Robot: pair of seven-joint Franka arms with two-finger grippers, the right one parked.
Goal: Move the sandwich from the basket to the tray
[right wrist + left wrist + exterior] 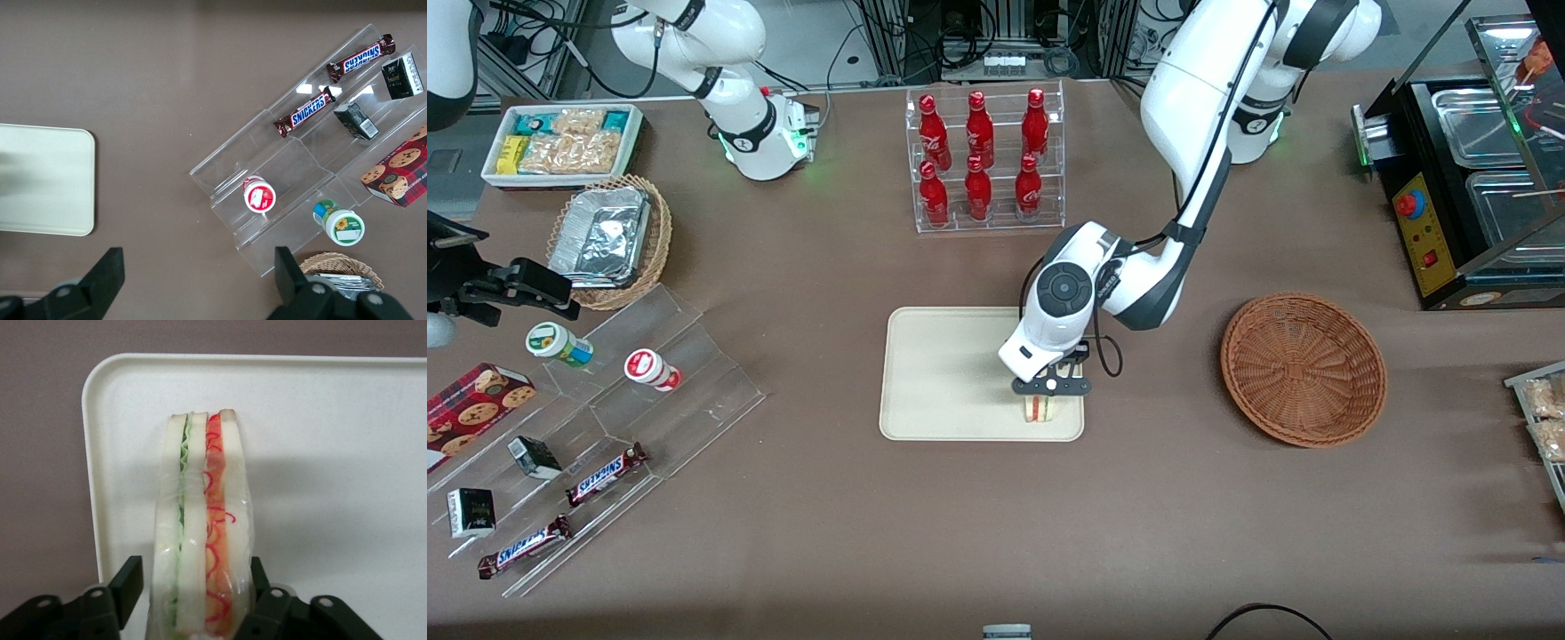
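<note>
The sandwich [1039, 409] is a wedge in clear wrap with white bread and green, red and orange filling. It stands on its edge on the cream tray [943, 373], at the tray's near corner toward the working arm's end. My left gripper [1040, 398] is right above it, fingers straddling it. In the left wrist view the sandwich [200, 500] sits between the black fingers [133, 577] of the gripper [195, 577]. One finger stands a little apart from the wrap, the other is at it. The reddish-brown basket [1303, 369] lies empty toward the working arm's end. The tray also shows in the wrist views [320, 453] [47, 180].
A clear rack of red bottles [983, 160] stands farther from the camera than the tray. A stepped acrylic stand with snacks [605, 418], a tan basket of foil containers [609, 240] and a white bin [560, 142] lie toward the parked arm's end. A black appliance [1476, 178] stands past the basket.
</note>
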